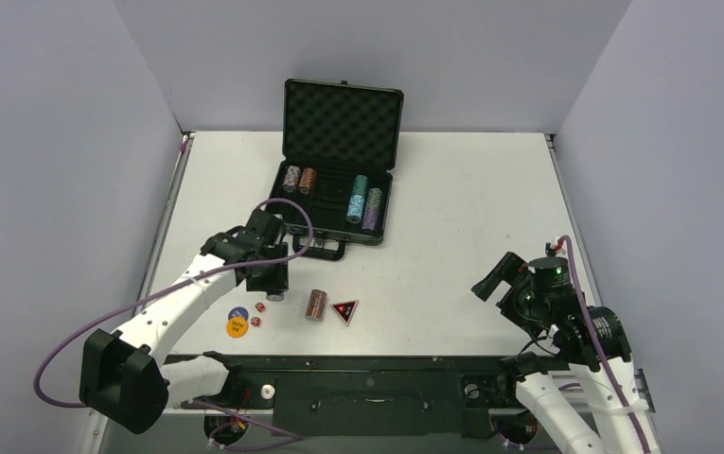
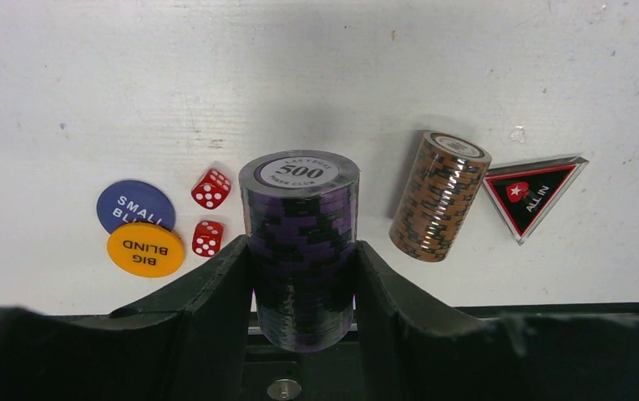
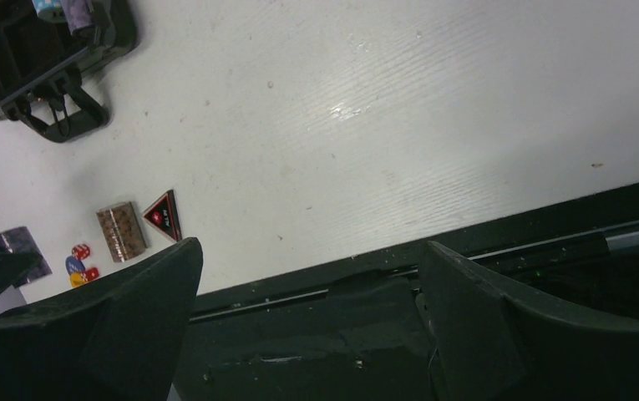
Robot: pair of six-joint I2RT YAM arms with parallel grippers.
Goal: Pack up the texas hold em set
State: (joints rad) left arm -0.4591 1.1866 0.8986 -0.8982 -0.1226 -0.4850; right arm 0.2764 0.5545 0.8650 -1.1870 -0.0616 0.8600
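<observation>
The black briefcase (image 1: 342, 118) lies open at the back of the table, lid upright, with several chip stacks (image 1: 359, 199) in its foam slots. My left gripper (image 1: 273, 283) hangs in front of its handle, shut on a level purple chip stack (image 2: 299, 225) held between both fingers (image 2: 215, 292). Below it on the table lie a brown chip stack (image 2: 438, 199) on its side, a black-red triangle (image 2: 533, 192), two red dice (image 2: 210, 188), a blue disc (image 2: 132, 205) and a yellow disc (image 2: 144, 249). My right gripper (image 3: 311, 246) is open and empty near the front right.
The briefcase handle (image 3: 63, 113) juts toward the loose pieces. A black rail (image 1: 367, 364) runs along the table's front edge between the arm bases. Grey walls enclose the table on three sides.
</observation>
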